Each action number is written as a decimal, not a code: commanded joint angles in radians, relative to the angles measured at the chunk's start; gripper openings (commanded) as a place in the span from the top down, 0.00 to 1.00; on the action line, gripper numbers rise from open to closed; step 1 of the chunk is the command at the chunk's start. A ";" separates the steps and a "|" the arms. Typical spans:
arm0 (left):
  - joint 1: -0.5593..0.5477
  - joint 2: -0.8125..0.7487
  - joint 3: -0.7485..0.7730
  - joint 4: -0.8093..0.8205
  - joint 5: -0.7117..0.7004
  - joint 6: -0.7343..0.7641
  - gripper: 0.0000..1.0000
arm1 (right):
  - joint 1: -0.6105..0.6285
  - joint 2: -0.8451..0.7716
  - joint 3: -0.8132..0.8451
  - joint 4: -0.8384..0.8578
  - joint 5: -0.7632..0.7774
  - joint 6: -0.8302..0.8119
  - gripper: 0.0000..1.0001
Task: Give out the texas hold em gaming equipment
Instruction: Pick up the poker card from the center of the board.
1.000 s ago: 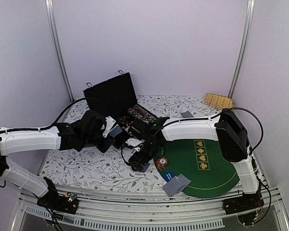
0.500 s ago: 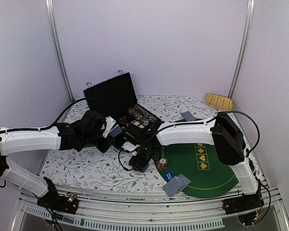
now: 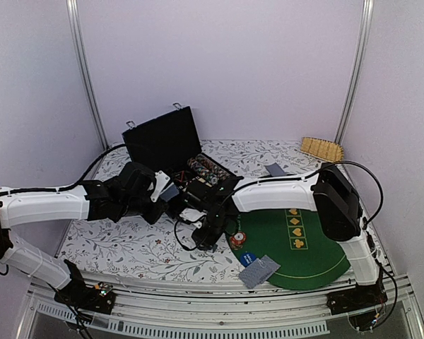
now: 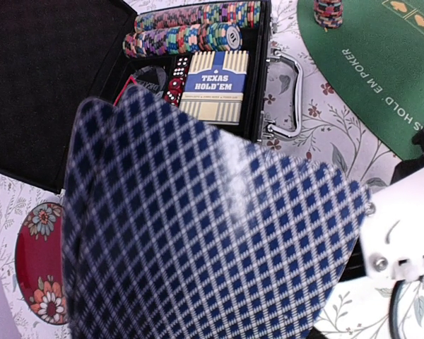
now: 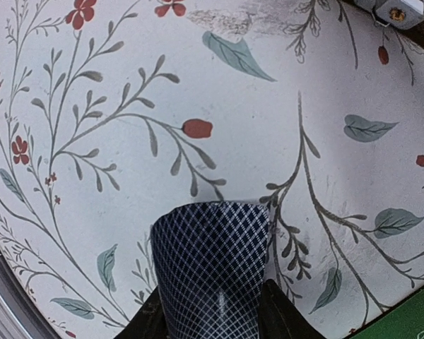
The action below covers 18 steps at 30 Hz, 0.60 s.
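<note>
A: At the left of the counter (image 3: pixel 127 247), what does the left hand (image 3: pixel 171 192) show?

B: It grasps a fanned set of cards (image 4: pixel 212 233) with blue diamond-patterned backs. In the left wrist view they fill most of the frame; the fingers themselves are hidden behind them.

A: And beyond those cards?

B: The open black case (image 3: pixel 171 145), its lid upright at the far left. Its tray holds rows of striped poker chips (image 4: pixel 198 25), red dice (image 4: pixel 174 86) and a boxed deck (image 4: pixel 214 86) labelled "Texas Hold'em". A round dark-red dish (image 4: pixel 39 261) lies on the floral cloth just beside the case.

A: The centre?

B: The right hand (image 3: pixel 206 236) is low over the cloth, just left of the green felt mat (image 3: pixel 297 247). In the right wrist view it is closing on a single card (image 5: pixel 212 272), set between its fingers (image 5: pixel 279 311) at the lower edge, resting on the floral cloth.

A: To the right?

B: A small chip stack (image 3: pixel 238 238) stands at the mat's left edge, with a blue button disc (image 3: pixel 247 258) just near of it. A pile of face-down cards (image 3: pixel 259 270) overlaps the mat's near-left rim. Another face-down card group (image 3: pixel 274 169) lies on the cloth beyond the right arm. A woven tray (image 3: pixel 321 147) sits in the far right corner.
</note>
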 commanded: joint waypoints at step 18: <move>0.009 -0.028 -0.008 0.024 0.001 0.008 0.56 | -0.407 -0.521 -0.325 0.022 -0.316 0.015 0.62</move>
